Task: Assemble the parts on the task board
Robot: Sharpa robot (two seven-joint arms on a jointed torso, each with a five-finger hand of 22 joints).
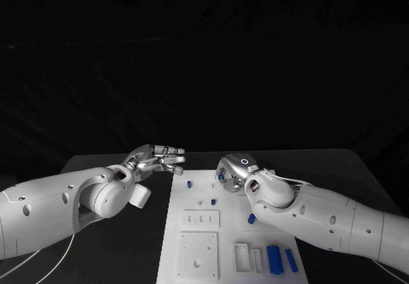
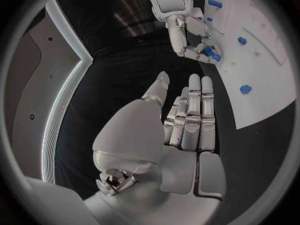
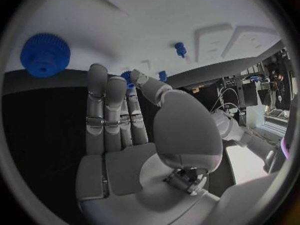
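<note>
The white task board (image 1: 198, 248) lies in the middle of the table. My right hand (image 1: 236, 173) hangs over the board's far end and pinches a small blue part (image 2: 211, 54) between thumb and fingertips; the same part (image 3: 128, 77) peeks out by the thumb tip. My left hand (image 1: 158, 158) hovers just off the board's far left corner with its fingers (image 2: 190, 115) stretched out straight, holding nothing. Two small blue pegs (image 1: 189, 184) (image 1: 213, 202) stand on the board. A blue gear (image 3: 45, 54) lies on the board by my right forearm.
Near the board's front right corner, a large blue block (image 1: 273, 259) and a thin blue bar (image 1: 291, 260) lie beside a white slotted holder (image 1: 245, 258). The blue gear (image 1: 252, 219) sits under my right forearm. Black table (image 1: 341, 171) surrounds the board.
</note>
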